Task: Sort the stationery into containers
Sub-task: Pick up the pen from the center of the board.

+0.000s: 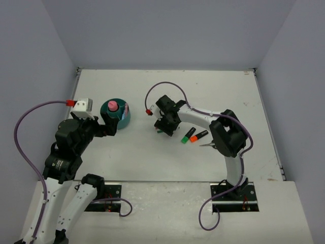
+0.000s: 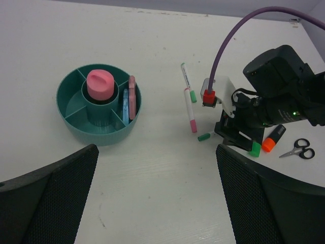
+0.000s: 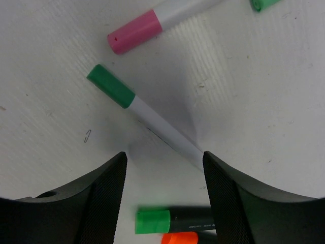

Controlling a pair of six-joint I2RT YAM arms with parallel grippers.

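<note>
The round teal container (image 1: 123,119) (image 2: 71,109) holds a pink stubby tube (image 2: 100,85) in its middle cup, and a pink clip (image 2: 132,96) and a blue clip (image 2: 125,105) in one side compartment. My left gripper (image 1: 110,126) (image 2: 157,173) hangs open just in front of it, with nothing between its fingers. My right gripper (image 1: 163,128) (image 3: 163,162) is low over a green-capped white pen (image 3: 152,119). Its jaws stand apart, and the pen's tail end touches the right finger (image 3: 238,198). A pink-capped pen (image 3: 147,25) (image 2: 191,116) lies beyond it.
Green highlighter (image 1: 187,135) (image 3: 175,219) and orange highlighter (image 1: 199,135) (image 3: 180,238) lie just to the right of the right fingers. Small black scissors (image 1: 208,145) (image 2: 298,149) sit to their right. Another green-capped pen (image 2: 186,76) lies nearby. The right arm's purple cable (image 1: 165,86) arches above.
</note>
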